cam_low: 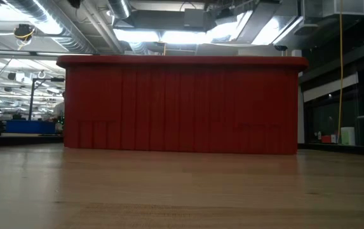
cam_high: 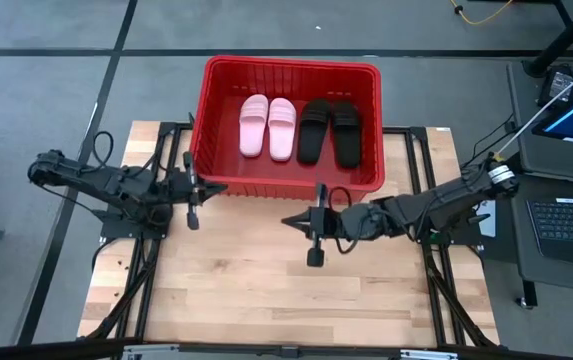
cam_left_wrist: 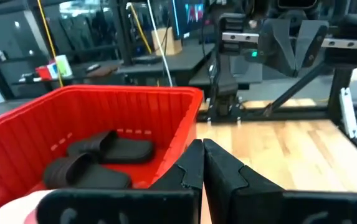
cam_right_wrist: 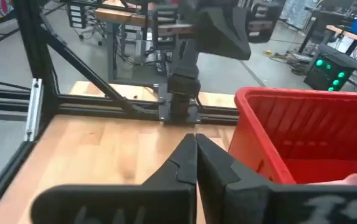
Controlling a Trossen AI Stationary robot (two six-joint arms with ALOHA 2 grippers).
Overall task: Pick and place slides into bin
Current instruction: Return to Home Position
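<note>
The red bin [cam_high: 291, 70] stands at the table's far middle; it also shows in the low view [cam_low: 182, 105]. Inside it lie two pale pink slides [cam_high: 267, 126] on the left and two black slides [cam_high: 329, 131] on the right, soles down on the bin's floor. The black slides show in the left wrist view [cam_left_wrist: 100, 160]. My left gripper [cam_high: 213, 189] is shut and empty just off the bin's near left corner. My right gripper [cam_high: 288, 221] is shut and empty over the table, near the bin's near wall.
Bare wooden table [cam_high: 266, 290] lies on the near side of the bin. Dark frame rails [cam_high: 151, 260] run along the table's left and right sides. A laptop desk [cam_high: 566, 215] stands off the table's right edge.
</note>
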